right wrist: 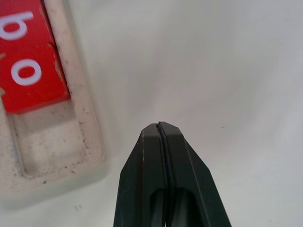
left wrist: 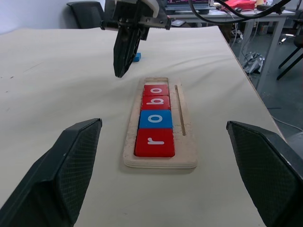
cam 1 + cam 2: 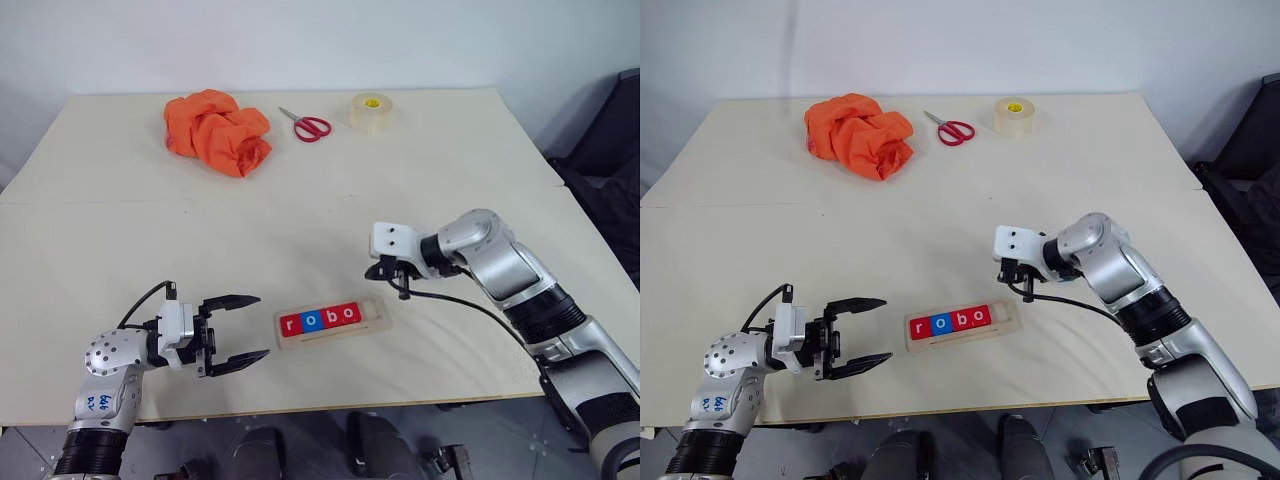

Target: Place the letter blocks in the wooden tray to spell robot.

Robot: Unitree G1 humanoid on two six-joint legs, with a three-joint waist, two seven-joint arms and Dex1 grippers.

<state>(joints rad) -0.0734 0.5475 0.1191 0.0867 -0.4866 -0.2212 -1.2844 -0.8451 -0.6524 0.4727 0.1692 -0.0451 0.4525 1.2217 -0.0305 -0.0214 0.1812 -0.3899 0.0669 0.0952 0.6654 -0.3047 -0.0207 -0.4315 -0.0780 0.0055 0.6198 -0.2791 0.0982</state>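
The fifth tile is hard to find: in the left wrist view a small blue block (image 2: 137, 57) peeks out on the table just behind the right claw, most of it covered by the fingers, its letter unreadable. In the head views that spot is masked by the right wrist and its cable.

The wooden tray (image 3: 372, 322) lies near the table's front edge, roughly midway along it, slightly skewed. It holds four letter blocks (image 3: 320, 318) touching in a row: red r, blue o, red b, red o. The last slot, at the end toward the right-hand edge, is bare wood (the right wrist view shows it dusty and speckled).

The right claw (image 3: 403, 291) is pressed fully shut with nothing between its fingers, tilted down at the table just beyond the tray's vacant end, toward the far edge; the tip looks to hang a little above the surface, though contact cannot be ruled out.

The left claw (image 3: 243, 328) sits level near the front edge, spread wide and holding nothing, its fingertips pointing at the tray's r end, near but apart from it.

Well away along the far edge lie an orange cloth (image 3: 216, 130), red-handled scissors (image 3: 307, 125) and a roll of clear tape (image 3: 370, 112).
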